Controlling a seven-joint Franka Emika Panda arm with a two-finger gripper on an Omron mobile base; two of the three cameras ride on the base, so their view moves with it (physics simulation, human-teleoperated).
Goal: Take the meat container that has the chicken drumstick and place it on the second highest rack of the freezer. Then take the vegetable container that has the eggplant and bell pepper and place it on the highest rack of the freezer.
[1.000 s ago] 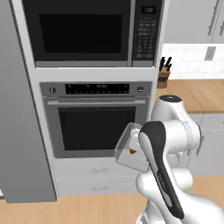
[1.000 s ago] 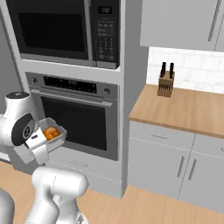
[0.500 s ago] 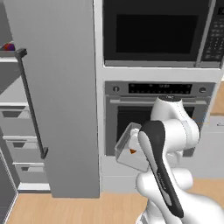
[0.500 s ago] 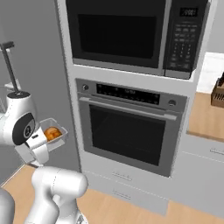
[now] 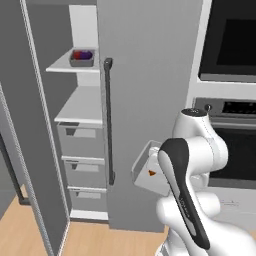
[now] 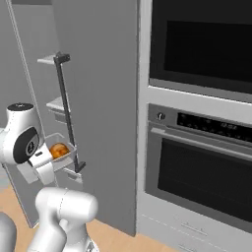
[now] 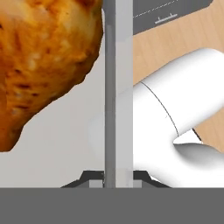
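Grey kitchen cabinetry fills the background, with the freezer [image 5: 150, 90] standing open beside a black oven [image 6: 197, 177]. Inside the freezer, a small container [image 5: 82, 57] with purple and red vegetables sits on the upper shelf [image 5: 67, 66], above a bare shelf [image 5: 82, 107] and grey drawers [image 5: 82, 145]. The gripper [image 7: 111, 177] is clamped together on the wall of the meat container [image 6: 61, 153], held in the air in front of the freezer door. The chicken drumstick [image 7: 43, 57] lies inside it.
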